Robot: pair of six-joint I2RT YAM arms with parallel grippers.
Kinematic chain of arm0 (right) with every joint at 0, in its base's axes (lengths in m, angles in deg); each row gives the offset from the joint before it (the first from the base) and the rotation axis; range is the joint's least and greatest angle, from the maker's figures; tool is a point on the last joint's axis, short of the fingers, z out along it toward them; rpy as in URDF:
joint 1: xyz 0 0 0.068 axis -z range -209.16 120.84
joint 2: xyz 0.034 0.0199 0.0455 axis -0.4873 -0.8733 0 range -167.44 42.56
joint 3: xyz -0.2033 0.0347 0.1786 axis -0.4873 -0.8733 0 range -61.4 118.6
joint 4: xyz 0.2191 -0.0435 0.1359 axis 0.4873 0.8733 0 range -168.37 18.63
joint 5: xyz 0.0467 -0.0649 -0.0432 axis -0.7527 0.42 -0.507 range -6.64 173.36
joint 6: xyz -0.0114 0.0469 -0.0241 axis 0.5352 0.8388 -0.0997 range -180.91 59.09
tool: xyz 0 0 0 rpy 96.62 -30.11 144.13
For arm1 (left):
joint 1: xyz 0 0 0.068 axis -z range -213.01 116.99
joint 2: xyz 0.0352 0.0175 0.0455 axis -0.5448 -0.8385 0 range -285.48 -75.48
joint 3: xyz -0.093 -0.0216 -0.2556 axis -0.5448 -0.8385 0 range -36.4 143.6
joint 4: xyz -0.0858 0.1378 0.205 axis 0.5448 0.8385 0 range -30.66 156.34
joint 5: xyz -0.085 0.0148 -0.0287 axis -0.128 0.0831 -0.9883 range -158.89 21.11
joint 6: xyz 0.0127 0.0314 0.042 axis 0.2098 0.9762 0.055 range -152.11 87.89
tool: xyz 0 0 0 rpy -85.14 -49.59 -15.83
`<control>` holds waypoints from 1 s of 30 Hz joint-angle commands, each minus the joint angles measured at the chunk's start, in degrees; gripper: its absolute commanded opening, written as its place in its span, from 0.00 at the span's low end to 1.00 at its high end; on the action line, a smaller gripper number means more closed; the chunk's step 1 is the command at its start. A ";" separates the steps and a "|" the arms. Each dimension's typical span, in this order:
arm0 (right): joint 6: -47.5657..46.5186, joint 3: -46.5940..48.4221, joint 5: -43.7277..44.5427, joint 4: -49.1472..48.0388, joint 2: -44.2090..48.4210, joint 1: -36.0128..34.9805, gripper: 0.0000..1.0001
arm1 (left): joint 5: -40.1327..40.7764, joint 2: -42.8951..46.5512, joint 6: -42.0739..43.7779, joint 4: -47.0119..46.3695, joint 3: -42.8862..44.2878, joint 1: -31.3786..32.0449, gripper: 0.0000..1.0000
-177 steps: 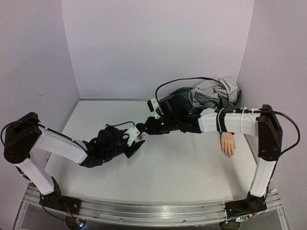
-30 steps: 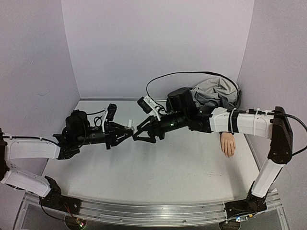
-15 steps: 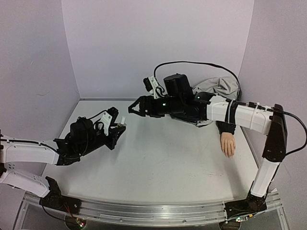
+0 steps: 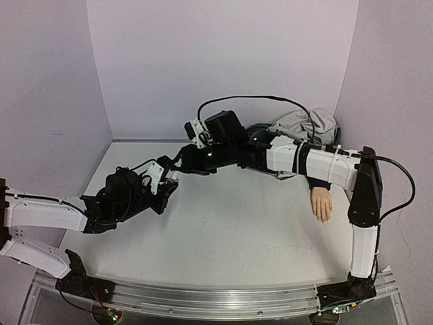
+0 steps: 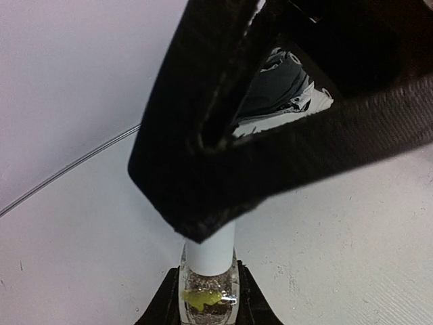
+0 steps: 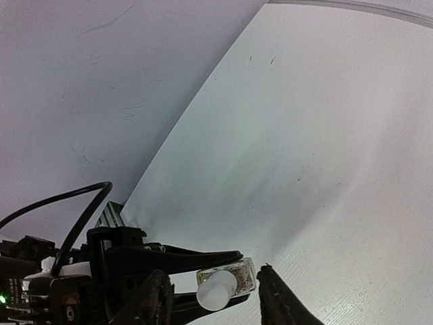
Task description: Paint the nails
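My left gripper (image 4: 169, 180) is shut on a small clear bottle (image 5: 208, 288) with a white cap (image 5: 211, 252), held upright above the table; the bottle also shows in the right wrist view (image 6: 226, 281). My right gripper (image 6: 213, 305) is open, with one finger (image 6: 152, 301) on each side of the cap and not touching it. In the top view my right gripper (image 4: 178, 162) sits just above the left one. The pale mannequin hand (image 4: 322, 202) lies at the far right, fingers toward me; its nails are too small to make out.
A crumpled grey jacket (image 4: 308, 127) lies at the back right corner, its dark sleeve (image 4: 318, 183) leading to the hand. Lilac walls close the table at the back and both sides. The right arm (image 4: 304, 161) stretches across the back of the table.
Over the last half second my right gripper has come down and left from above the table to straddle the bottle cap. My left gripper has stayed put with the bottle.
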 commanded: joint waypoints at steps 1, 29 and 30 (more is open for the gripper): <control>-0.55 2.94 0.48 0.14 -0.51 -0.52 0.39 | 0.94 -0.41 -0.09 -0.45 4.20 0.49 0.00; -45.29 -14.82 -50.77 1.41 9.88 0.19 0.00 | -81.76 4.94 -22.60 1.67 11.11 -5.58 0.00; -45.95 -15.55 -50.05 1.43 10.19 0.19 0.00 | -81.15 4.68 -22.89 1.71 11.25 -5.70 0.00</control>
